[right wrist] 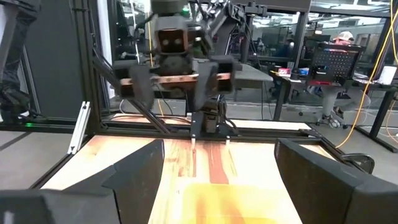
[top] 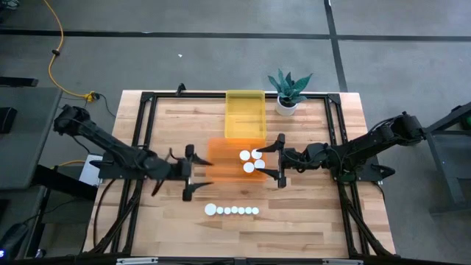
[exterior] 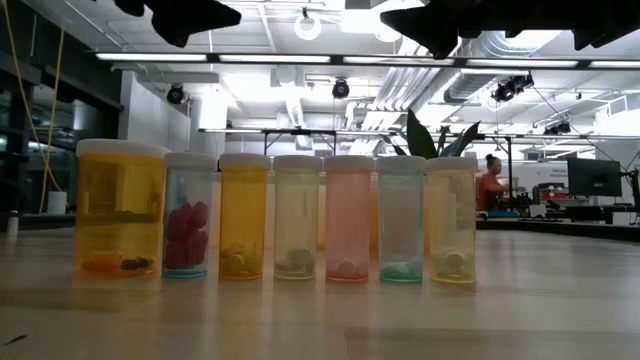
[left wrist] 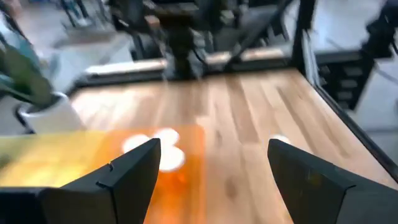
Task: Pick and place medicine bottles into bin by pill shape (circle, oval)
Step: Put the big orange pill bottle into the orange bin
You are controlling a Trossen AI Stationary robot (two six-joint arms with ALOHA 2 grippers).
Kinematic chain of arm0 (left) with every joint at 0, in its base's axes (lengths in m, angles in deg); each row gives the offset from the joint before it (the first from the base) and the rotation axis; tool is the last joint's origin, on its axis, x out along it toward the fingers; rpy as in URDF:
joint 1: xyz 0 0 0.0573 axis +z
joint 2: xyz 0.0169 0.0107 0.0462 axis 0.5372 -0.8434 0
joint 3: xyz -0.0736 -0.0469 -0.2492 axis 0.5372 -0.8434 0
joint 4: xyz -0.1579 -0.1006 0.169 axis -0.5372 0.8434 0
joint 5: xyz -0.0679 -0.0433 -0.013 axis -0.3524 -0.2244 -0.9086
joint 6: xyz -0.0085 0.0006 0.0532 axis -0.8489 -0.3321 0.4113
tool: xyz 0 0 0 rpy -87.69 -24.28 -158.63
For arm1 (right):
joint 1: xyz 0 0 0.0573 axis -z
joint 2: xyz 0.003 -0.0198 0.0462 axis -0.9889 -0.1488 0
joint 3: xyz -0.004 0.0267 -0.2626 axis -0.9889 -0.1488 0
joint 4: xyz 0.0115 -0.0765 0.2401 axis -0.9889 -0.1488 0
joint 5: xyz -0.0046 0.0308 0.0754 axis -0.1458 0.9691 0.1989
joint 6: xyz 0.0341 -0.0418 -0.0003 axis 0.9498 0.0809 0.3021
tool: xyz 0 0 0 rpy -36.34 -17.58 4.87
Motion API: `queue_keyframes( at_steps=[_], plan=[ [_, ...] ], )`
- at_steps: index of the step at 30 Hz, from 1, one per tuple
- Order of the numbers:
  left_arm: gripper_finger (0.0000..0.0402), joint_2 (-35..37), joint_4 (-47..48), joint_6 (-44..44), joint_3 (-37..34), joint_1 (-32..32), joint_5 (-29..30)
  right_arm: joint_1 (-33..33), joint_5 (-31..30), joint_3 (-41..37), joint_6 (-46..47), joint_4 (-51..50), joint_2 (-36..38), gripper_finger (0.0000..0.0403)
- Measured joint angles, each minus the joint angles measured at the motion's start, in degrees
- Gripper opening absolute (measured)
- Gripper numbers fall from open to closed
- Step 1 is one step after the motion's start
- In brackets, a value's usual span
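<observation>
Several medicine bottles (top: 232,210) with white caps stand upright in a row near the table's front edge. In the low view (exterior: 297,218) they show pills at their bottoms. Four more white caps (top: 250,159) show inside the orange bin (top: 224,160) at the table's middle. The yellow bin (top: 244,114) stands right behind it. My left gripper (top: 188,173) is open and empty at the orange bin's left end, and the bin shows past its fingers (left wrist: 211,162). My right gripper (top: 280,160) is open and empty at the bin's right end, facing the left arm (right wrist: 217,168).
A green plant in a white pot (top: 287,96) stands at the far edge, right of the yellow bin. A black frame (top: 140,132) runs around the table's edges. Bare wood lies left and right of the bottle row.
</observation>
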Motion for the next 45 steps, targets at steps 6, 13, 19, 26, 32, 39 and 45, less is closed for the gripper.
queue_keyframes(
  at_steps=[6,13,19,26,32,39,45],
  plan=[
    [0.0287,-4.9,13.8,-10.4,8.1,-4.1,-7.7,0.0,0.0,0.0,0.9,-0.9,0.0,0.0298],
    [0.0287,-9.0,24.4,-19.7,11.2,-9.4,-9.6,0.0,0.0,0.0,0.0,-1.3,0.0,0.0298],
    [0.0287,-14.4,22.3,-21.1,11.2,-12.3,-7.4,0.0,0.0,0.0,0.4,-1.3,0.0,0.0298],
    [0.0287,-22.9,21.1,-23.8,11.1,-12.7,-7.3,0.0,0.0,0.0,0.3,-1.2,0.0,0.0298],
    [0.0287,-25.4,18.9,-23.9,11.1,-11.9,-6.3,0.0,0.0,0.0,0.2,-1.3,0.0,0.0298],
    [0.0289,-25.5,18.6,-24.8,11.2,-11.9,-6.1,0.0,0.0,0.0,0.2,-1.5,0.0,0.0298],
    [0.0305,-25.5,18.8,-24.8,11.2,-11.9,-6.1,0.0,0.0,0.0,0.2,-1.7,0.0,0.0298]
  ],
)
